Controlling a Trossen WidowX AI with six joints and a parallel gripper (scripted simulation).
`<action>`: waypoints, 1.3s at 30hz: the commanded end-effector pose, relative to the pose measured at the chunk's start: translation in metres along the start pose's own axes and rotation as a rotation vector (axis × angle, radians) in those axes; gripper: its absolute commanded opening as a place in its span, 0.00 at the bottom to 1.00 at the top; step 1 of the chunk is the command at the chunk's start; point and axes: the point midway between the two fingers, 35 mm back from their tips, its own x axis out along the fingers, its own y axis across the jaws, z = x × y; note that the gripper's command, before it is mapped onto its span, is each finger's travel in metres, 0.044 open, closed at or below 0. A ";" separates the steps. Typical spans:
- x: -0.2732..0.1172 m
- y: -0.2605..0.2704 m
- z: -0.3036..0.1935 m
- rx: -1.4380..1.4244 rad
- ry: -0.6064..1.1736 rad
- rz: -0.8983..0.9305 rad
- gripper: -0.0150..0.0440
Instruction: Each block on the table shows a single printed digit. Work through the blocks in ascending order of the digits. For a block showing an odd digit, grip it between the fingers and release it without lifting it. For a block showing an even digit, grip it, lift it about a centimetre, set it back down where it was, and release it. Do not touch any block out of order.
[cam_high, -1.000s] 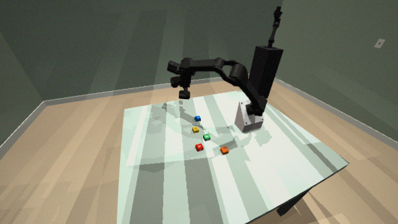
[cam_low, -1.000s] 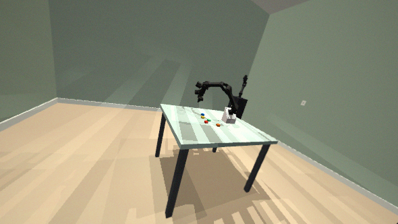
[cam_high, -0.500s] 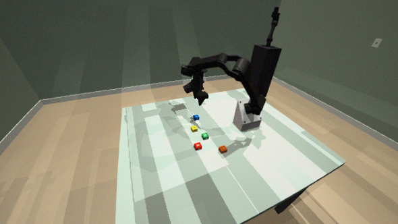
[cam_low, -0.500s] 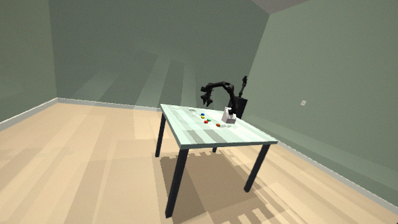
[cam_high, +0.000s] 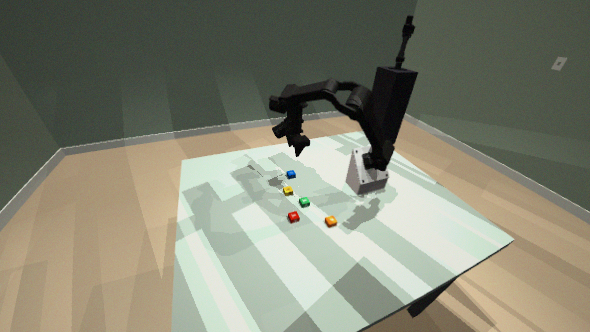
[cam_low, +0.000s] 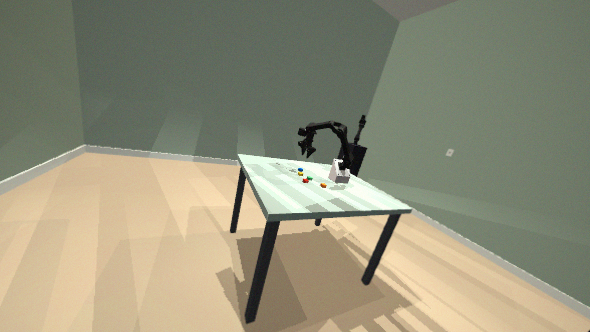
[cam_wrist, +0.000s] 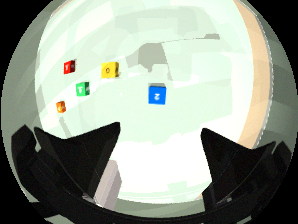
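My gripper (cam_high: 298, 150) (cam_low: 306, 154) (cam_wrist: 161, 129) is open and empty, pointing down high above the table. A blue block (cam_high: 291, 174) (cam_low: 300, 169) (cam_wrist: 157, 95) shows a 2 and lies ahead of the fingertips in the wrist view. A yellow block (cam_high: 288, 190) (cam_low: 300, 174) (cam_wrist: 109, 70) seems to show a 0. A green block (cam_high: 304, 201) (cam_low: 309, 178) (cam_wrist: 82, 89) has a digit that looks like 1. The digits on a red block (cam_high: 293, 217) (cam_low: 305, 180) (cam_wrist: 69, 67) and an orange block (cam_high: 331, 221) (cam_low: 323, 185) (cam_wrist: 61, 106) are too small to read surely.
The blocks stand apart on the pale green table (cam_high: 320, 285) (cam_low: 295, 207). The arm's light base mount (cam_high: 368, 186) (cam_low: 341, 176) (cam_wrist: 111, 187) stands right of the blocks in the top and exterior views. A tall black box (cam_high: 394, 105) (cam_low: 357, 156) rises behind the arm.
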 end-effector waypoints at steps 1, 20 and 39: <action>0.000 0.001 0.000 -0.004 -0.003 0.003 0.93; -0.001 0.186 0.017 -0.002 -0.001 0.012 0.93; -0.001 0.195 0.016 -0.001 -0.001 0.011 0.93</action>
